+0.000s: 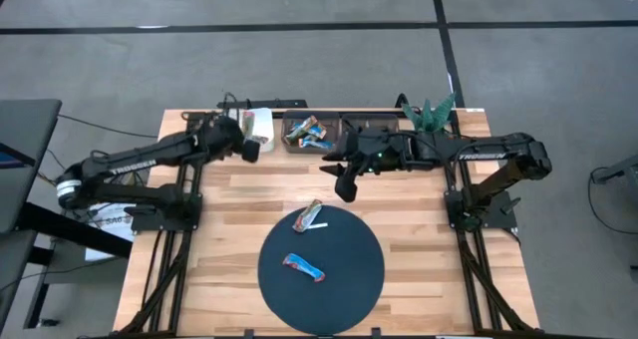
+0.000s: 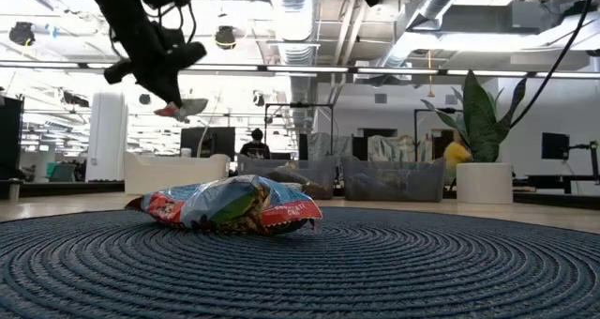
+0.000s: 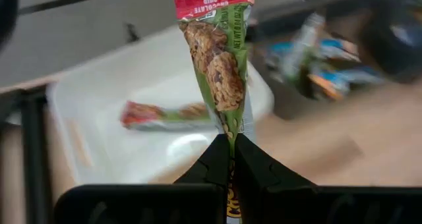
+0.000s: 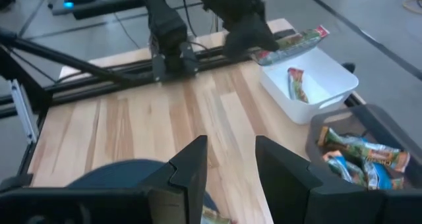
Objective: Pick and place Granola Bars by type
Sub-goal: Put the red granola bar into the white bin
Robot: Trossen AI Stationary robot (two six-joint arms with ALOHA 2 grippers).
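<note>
The left gripper (image 3: 231,159), clamped on a green-wrapped bar (image 3: 221,66), hangs over the white bin (image 3: 158,118) near the table's far edge. Releasing comes next. The right gripper (image 4: 227,161) waits with fingers apart, empty.

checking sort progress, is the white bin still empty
No, one red and green bar already lies in the white bin, under the bar in the left jaws.

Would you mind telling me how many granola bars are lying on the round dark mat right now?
2. One bar lies near the mat's far edge, beside a thin white strip; the other, a blue bar, lies near its middle. None seem hidden in the overhead view.
</note>
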